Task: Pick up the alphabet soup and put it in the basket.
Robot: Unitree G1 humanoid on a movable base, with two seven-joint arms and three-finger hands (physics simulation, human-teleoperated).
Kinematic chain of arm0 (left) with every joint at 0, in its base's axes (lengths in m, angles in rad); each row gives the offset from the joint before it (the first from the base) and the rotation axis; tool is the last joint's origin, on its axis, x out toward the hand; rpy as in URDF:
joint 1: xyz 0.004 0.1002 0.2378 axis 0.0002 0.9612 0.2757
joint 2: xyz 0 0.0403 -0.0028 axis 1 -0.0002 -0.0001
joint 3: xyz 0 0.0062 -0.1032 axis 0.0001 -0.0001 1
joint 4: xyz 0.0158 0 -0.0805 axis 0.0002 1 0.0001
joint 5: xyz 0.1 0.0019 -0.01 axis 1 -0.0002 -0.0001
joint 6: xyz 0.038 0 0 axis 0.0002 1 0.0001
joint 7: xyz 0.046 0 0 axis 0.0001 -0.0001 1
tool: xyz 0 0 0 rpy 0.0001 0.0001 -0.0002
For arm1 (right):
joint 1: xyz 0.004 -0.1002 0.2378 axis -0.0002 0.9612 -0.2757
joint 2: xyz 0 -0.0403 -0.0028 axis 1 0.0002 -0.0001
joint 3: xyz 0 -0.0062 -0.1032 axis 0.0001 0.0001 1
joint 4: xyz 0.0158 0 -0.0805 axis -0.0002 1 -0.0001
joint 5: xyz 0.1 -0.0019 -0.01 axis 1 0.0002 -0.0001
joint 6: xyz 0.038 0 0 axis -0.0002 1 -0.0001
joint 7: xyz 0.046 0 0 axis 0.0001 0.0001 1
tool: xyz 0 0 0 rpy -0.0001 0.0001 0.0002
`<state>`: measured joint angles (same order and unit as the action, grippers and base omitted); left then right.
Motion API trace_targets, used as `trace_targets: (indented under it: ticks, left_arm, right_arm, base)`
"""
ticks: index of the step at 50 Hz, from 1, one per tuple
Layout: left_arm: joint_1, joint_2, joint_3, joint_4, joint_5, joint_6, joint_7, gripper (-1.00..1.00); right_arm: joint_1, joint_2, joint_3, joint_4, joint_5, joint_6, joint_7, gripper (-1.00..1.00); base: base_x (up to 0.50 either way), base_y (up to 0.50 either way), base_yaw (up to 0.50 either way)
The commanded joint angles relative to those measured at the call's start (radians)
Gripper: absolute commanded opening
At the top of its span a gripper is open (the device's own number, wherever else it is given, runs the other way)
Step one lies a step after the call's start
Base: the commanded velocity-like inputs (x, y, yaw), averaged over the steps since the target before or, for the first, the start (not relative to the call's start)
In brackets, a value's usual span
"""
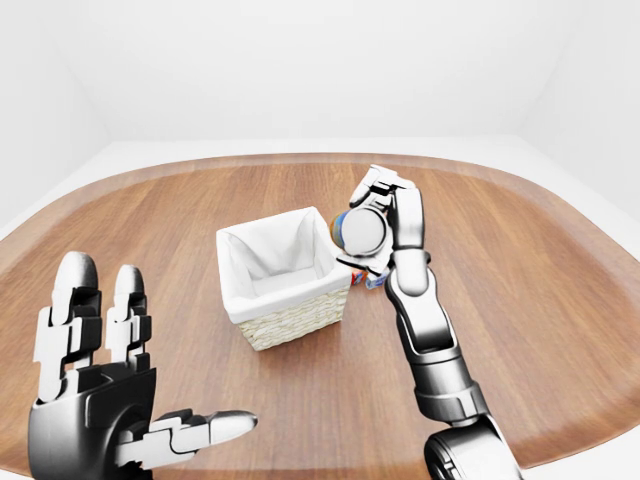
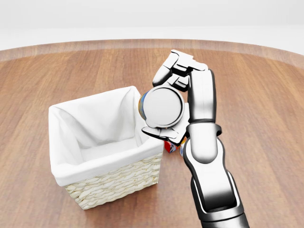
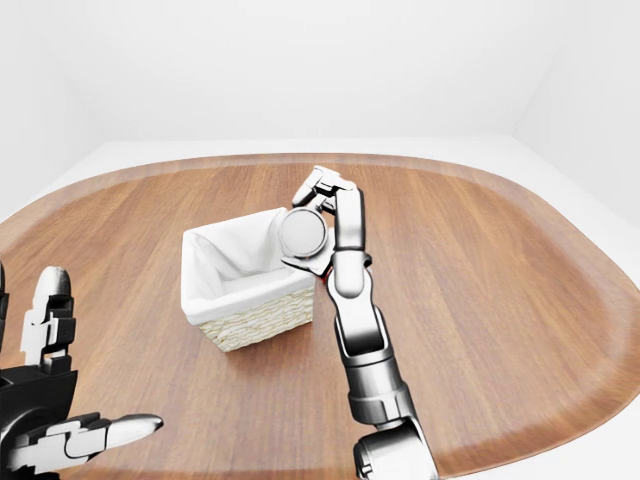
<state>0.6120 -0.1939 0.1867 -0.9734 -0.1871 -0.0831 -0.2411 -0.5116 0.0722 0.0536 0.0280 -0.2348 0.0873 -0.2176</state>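
1. The alphabet soup (image 2: 162,107) was a short metal can, its plain grey circular end turned toward the head camera and a sliver of blue-and-orange label showing along its left edge; its long axis ran roughly along the line of sight.
2. The right hand (image 2: 176,102) was clenched round the can, glossy white-and-black fingers (image 2: 178,66) curling over the top and a thumb pad beneath.
3. In the head view the can was held off the table (image 2: 266,104), beside and overlapping the right rim of the basket (image 2: 114,183).
4. The basket was square, woven of pale wicker, with a smooth white cloth lining folded over its rim.
5. A small red box (image 2: 169,146) lay on the table just right of the basket, mostly hidden by the hand.
6. The table was polished brown wood with a rounded edge.
7. The left hand (image 1: 110,400) was released, fingers spread, at the lower left of the left-eye view.
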Motion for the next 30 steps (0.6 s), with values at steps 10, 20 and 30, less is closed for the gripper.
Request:
trace_targets:
  ticks: [10,20,30]
  left_arm:
    - [0.009,-0.014,0.003,-0.004,-0.002,-0.004,-0.023,1.0]
    - [0.0,-0.031,0.043,-0.018,-0.03,0.014,-0.046,1.0]
    - [-0.007,-0.057,0.086,-0.036,-0.056,0.033,-0.08,1.0]
  right_arm:
    - [-0.071,0.127,0.109,-0.049,-0.042,0.0,-0.028,-1.0]
    - [-0.08,0.203,0.151,0.063,-0.119,0.0,-0.045,-1.0]
    - [-0.145,0.256,0.15,0.227,-0.139,0.0,-0.082,-1.0]
  base:
    - [0.0,0.0,0.0]
    - [0.0,0.0,0.0]
    - [0.0,0.0,0.0]
